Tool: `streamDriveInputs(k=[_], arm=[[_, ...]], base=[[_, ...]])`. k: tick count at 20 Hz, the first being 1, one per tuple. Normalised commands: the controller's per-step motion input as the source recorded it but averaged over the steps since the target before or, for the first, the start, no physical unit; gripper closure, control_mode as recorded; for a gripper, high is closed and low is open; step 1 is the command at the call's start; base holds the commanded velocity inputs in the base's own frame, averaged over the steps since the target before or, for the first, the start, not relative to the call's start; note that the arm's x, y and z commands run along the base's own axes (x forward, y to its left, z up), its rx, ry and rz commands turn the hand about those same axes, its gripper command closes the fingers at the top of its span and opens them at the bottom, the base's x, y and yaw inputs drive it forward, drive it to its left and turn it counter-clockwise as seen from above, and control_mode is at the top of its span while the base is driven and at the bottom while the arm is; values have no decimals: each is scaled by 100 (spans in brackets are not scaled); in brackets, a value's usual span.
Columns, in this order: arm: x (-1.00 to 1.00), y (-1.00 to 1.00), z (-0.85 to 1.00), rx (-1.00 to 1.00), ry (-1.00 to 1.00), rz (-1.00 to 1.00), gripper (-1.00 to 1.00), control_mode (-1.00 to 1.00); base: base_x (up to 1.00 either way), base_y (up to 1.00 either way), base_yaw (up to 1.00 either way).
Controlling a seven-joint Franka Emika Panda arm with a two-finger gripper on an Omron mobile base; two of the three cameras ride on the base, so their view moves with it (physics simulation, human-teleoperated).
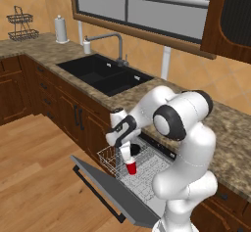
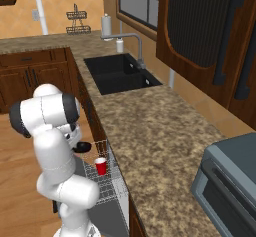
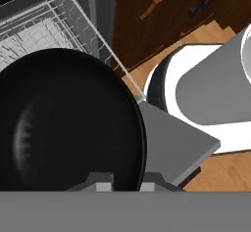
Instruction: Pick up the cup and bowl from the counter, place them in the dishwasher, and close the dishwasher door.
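My gripper (image 1: pixel 128 154) hangs over the pulled-out white wire rack (image 1: pixel 109 159) of the dishwasher (image 2: pixel 116 197), shut on the rim of the glossy black bowl (image 1: pixel 136 150). In the hand view the bowl (image 3: pixel 63 123) spreads across the left side, with my gripper (image 3: pixel 125 185) at its near rim and the rack (image 3: pixel 39 28) behind it. The red cup (image 1: pixel 131 168) stands upright in the rack just below the hand; from the right it (image 2: pixel 101 166) sits beside the bowl (image 2: pixel 82 146). The grey dishwasher door (image 1: pixel 110 191) lies folded down flat.
The granite counter (image 1: pixel 230 143) runs along the wall with a black sink (image 1: pixel 105 74) and a faucet (image 1: pixel 115 42). A paper towel roll (image 1: pixel 61 29) and a wire stand (image 1: pixel 22 25) sit at the far corner. A grey appliance (image 2: pixel 227 181) stands on the counter at right.
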Motion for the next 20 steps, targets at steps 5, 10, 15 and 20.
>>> streamDriveInputs(k=[5, 10, 15, 20], arm=[[11, 6, -2, -12, 4, 14, 100, -100], [4, 7, -2, -10, 2, 13, 100, -100], [8, 1, -1, -5, 0, 8, 100, -100], [10, 0, -5, -2, 0, 4, 100, -100]], base=[[0, 0, 0], [0, 0, 0], [0, 0, 0], [0, 0, 0]])
